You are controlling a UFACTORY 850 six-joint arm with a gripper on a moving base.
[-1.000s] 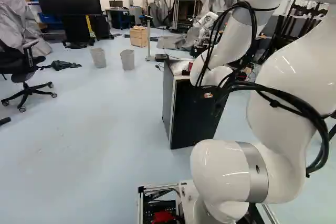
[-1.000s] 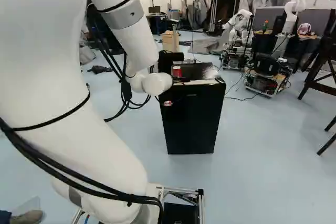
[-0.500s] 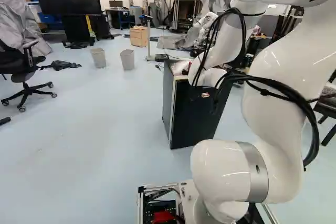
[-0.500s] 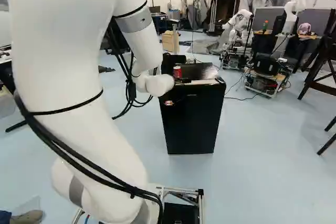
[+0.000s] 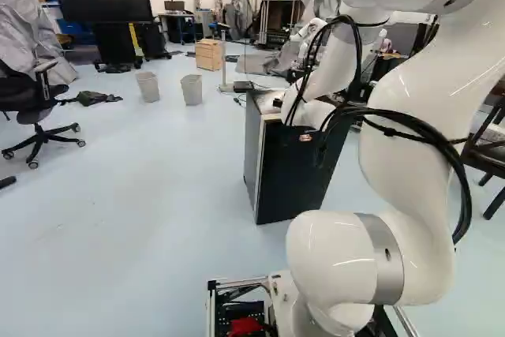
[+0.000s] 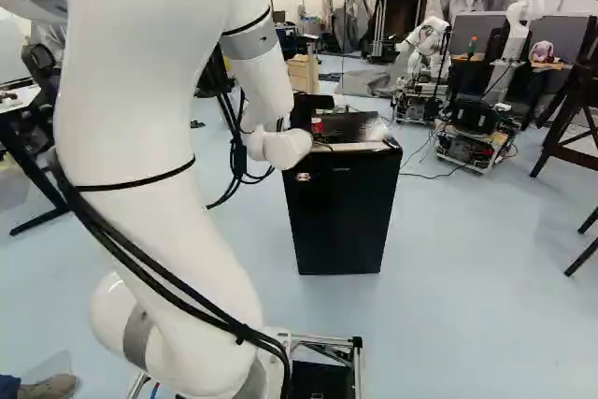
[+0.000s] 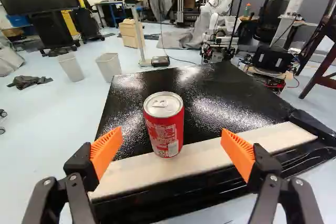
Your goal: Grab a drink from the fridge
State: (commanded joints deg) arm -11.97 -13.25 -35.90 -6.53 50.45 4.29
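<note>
In the right base view my gripper (image 6: 306, 107) shows as a dark shape beyond the white wrist, over the near left part of the fridge top. The black fridge (image 6: 341, 217) stands upright with its door closed; in the left base view the fridge (image 5: 296, 175) is partly behind the arm. A red drink can (image 6: 316, 126) stands upright on top of it. In the wrist view the gripper (image 7: 172, 134) is open, its orange pads wide apart. The can (image 7: 164, 129) stands ahead, between the lines of the two fingers, at the pale front strip, untouched.
Two grey bins (image 5: 192, 89) and an office chair (image 5: 41, 108) stand on the floor in the left base view. Another robot (image 6: 432, 63) stands beyond the fridge. A dark wooden stand (image 6: 570, 119) is at the right of the right base view.
My arm has shifted, its upper links moving left in the left base view and right in the right base view. The gripper has moved slightly right in the right base view. The base has stayed still.
</note>
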